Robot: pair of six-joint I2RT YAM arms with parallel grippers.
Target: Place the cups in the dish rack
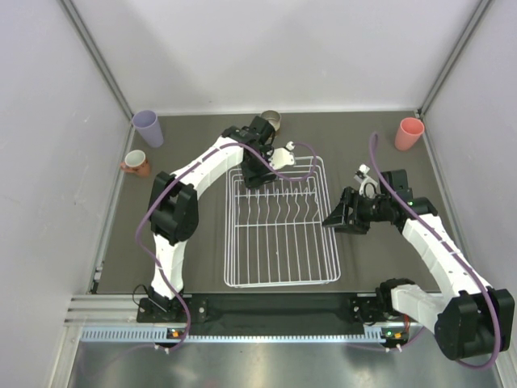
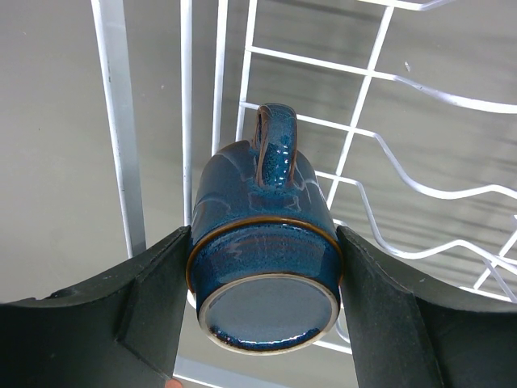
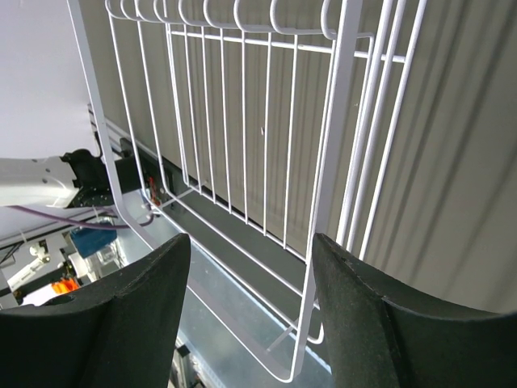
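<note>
My left gripper (image 1: 257, 175) is over the far left corner of the white wire dish rack (image 1: 279, 279). It is shut on the dark blue mug (image 2: 265, 242), gripping the sides with the base toward the wrist camera and the handle toward the rack wires (image 2: 367, 121). The mug is hidden in the top view. My right gripper (image 1: 329, 219) is open and empty, right beside the rack's right wall (image 3: 327, 162). The lavender tumbler (image 1: 148, 128), terracotta mug (image 1: 136, 163), brownish cup (image 1: 271, 120) and pink tumbler (image 1: 409, 133) stand on the table.
The dark table mat (image 1: 194, 267) is walled on the left, back and right. The lavender tumbler and terracotta mug stand near the left wall, the pink tumbler in the far right corner. A metal rail (image 1: 242, 311) runs along the near edge.
</note>
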